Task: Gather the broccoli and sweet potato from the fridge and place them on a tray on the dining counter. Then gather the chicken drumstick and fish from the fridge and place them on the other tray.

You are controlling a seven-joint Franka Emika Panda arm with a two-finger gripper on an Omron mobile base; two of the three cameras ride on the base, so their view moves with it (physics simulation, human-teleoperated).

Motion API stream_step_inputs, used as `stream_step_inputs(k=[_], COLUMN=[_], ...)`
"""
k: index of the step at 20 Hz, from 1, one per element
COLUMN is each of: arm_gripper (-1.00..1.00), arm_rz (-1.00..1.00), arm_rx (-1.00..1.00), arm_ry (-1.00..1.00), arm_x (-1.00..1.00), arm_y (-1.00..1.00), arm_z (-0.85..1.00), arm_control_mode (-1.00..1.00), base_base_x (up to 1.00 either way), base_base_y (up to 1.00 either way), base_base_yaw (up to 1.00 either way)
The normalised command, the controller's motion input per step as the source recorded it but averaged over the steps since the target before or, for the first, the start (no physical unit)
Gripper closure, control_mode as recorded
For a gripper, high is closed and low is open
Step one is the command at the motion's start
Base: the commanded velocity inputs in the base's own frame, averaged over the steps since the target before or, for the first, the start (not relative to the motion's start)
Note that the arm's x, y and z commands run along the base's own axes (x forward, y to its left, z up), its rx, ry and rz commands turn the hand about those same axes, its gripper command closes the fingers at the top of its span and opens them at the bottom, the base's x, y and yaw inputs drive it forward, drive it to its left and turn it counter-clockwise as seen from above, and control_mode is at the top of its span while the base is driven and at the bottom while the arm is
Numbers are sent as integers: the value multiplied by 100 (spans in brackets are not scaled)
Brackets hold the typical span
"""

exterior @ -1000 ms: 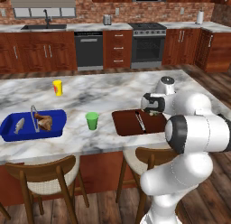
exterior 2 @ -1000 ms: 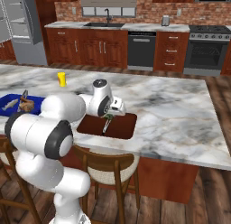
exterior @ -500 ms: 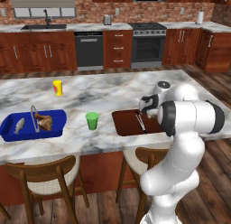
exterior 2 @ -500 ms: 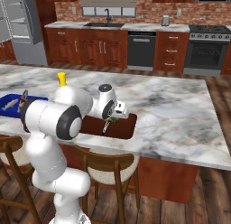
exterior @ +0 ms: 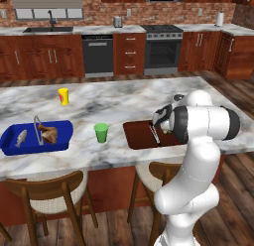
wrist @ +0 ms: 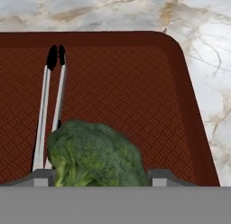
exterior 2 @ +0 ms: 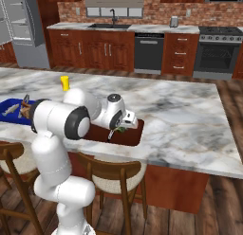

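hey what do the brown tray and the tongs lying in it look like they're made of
Brown tray: looks like moulded plastic or rubber, matte, judging by the embossed diamond texture across its floor and its rounded raised rim.
Tongs: look like metal, probably steel, going by the thin pale glossy arms; the dark tips may be a rubber or silicone coating, though that is uncertain.

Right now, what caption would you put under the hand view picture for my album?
Broccoli is held between the jaws over a brown tray, partly covering metal tongs.
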Motion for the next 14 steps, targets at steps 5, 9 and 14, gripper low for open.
stream_step_inputs(k=[5,9,14], arm_gripper=[100,100,100], arm_rz=[0,0,0], arm_rx=[0,0,0], arm_ry=[0,1,2], arm_x=[19,7,0], arm_y=[-5,-2,-1], arm_z=[-14,-11,-11], arm_control_mode=[-100,-100,-100], base_base_x=[0,0,0], base_base_y=[0,0,0], base_base_yaw=[0,0,0])
